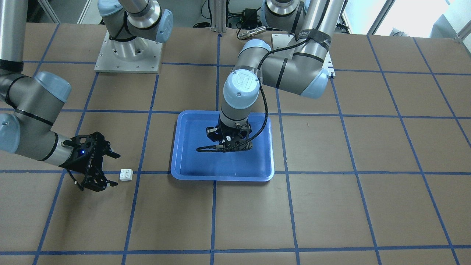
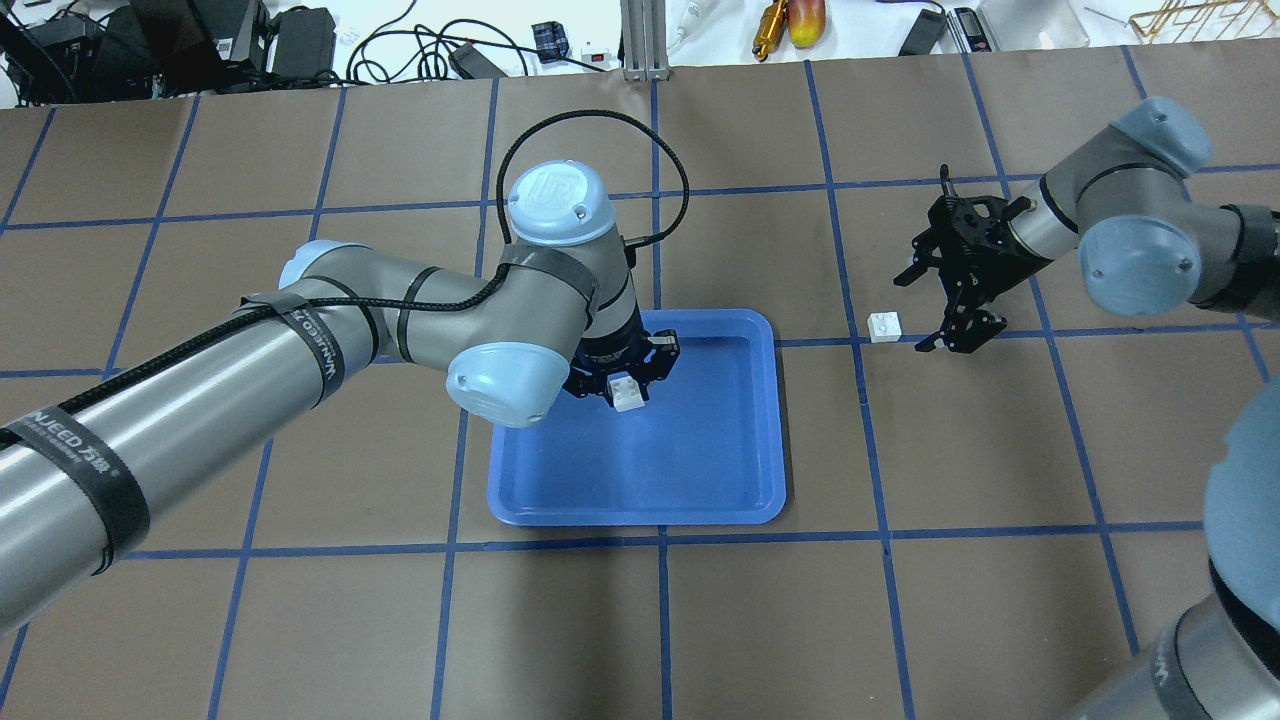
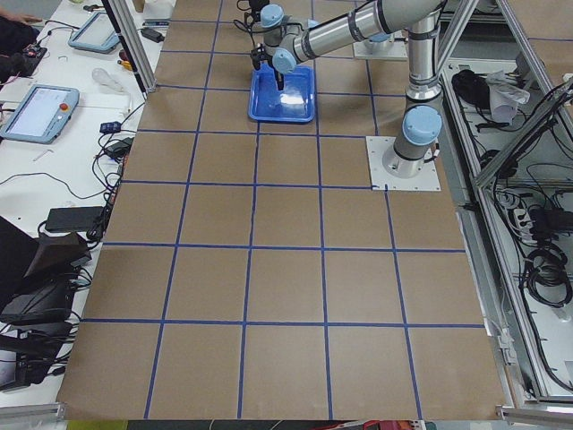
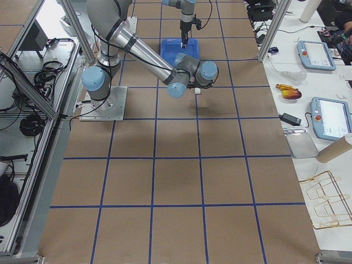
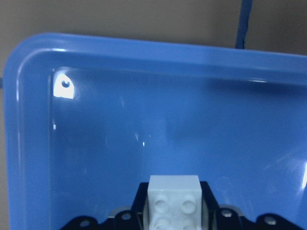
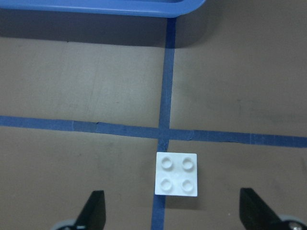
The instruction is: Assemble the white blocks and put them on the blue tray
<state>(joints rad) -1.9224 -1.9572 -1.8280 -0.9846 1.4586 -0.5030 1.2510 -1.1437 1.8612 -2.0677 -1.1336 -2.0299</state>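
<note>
The blue tray [image 2: 690, 480] lies in the middle of the table and also shows in the front view [image 1: 191, 158]. My left gripper [image 2: 624, 390] hangs over the tray's far half, shut on a white block [image 2: 628, 392]. The left wrist view shows that block [image 5: 173, 199] between the fingers above the tray floor [image 5: 144, 143]. The other white block [image 2: 883, 326] lies on the table to the tray's right, on a blue tape line. My right gripper [image 2: 940, 300] is open and empty just beside it. In the right wrist view this block [image 6: 177, 174] sits just ahead of the spread fingertips [image 6: 93, 208].
The table is brown with a blue tape grid. The arm bases [image 1: 128, 51] stand at its robot side. Cables and tools [image 2: 400, 40] lie beyond the far edge. The tray's corner [image 6: 182, 7] shows at the top of the right wrist view.
</note>
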